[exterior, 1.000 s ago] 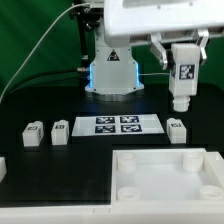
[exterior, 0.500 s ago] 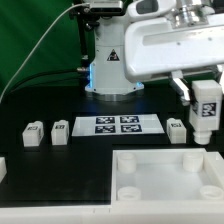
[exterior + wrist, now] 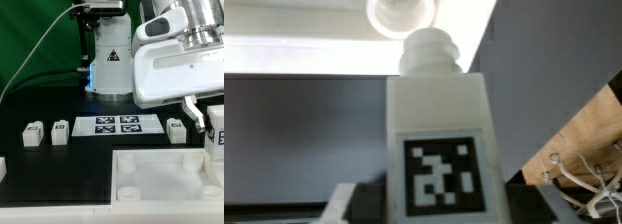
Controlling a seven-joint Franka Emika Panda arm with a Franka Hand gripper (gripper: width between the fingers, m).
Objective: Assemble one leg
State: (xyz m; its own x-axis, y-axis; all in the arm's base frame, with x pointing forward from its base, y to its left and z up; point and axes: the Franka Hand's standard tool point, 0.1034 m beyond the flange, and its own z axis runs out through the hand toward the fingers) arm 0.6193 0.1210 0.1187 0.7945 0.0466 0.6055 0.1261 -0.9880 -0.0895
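My gripper [image 3: 213,126] is shut on one leg [image 3: 216,143], a white peg with a black-and-white marker. It hangs at the exterior view's right edge, above the right corner of the large white panel [image 3: 150,180]. In the wrist view the held leg [image 3: 439,120] fills the middle, marker facing the camera and its ribbed tip pointing away toward a round white shape [image 3: 402,12]. My gripper [image 3: 441,205] grips the leg's near end. Three other legs lie on the table: two at the left [image 3: 33,133] [image 3: 60,131] and one at the right [image 3: 177,130].
The marker board [image 3: 118,125] lies between the loose legs, in front of the robot base [image 3: 110,65]. The arm's white body [image 3: 170,70] hangs over the right side of the table. A small white piece [image 3: 2,167] sits at the left edge.
The arm has moved toward the exterior view's right and lower, carrying the leg from above the right loose leg to the frame's right edge over the panel.
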